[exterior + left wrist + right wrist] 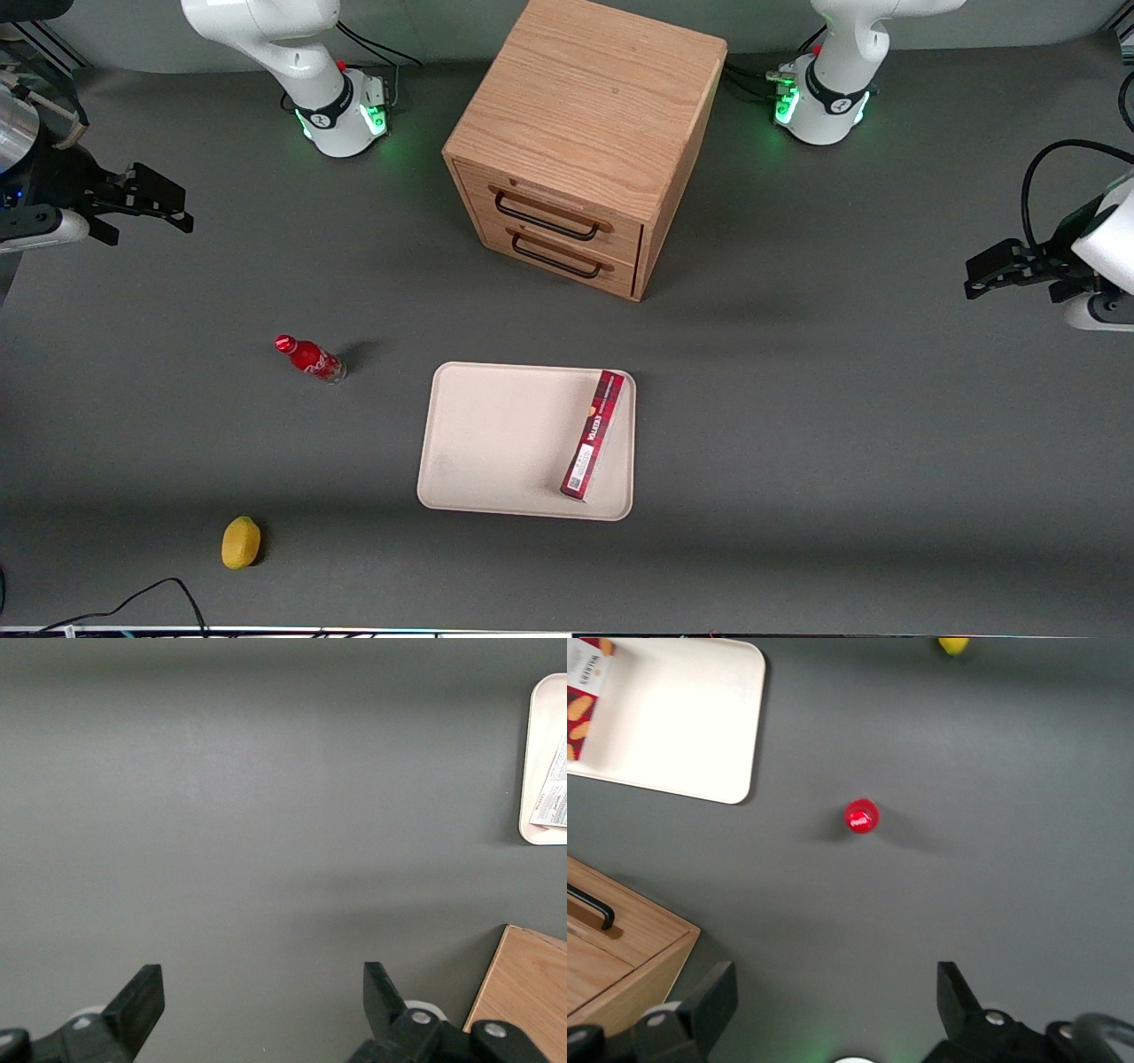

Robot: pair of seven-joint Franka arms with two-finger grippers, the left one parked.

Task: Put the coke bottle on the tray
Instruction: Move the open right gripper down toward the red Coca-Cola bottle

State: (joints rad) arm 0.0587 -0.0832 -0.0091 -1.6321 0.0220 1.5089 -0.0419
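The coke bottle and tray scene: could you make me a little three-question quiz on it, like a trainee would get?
1. True or false: the coke bottle already stands on the tray.
2. What lies on the tray? A) the yellow object B) the dark-red carton box C) nothing
3. Fill in: the gripper hangs open above the table, toward the working arm's end, holding ____.

Key:
1. False; it stands upright on the table, apart from the tray.
2. B
3. nothing
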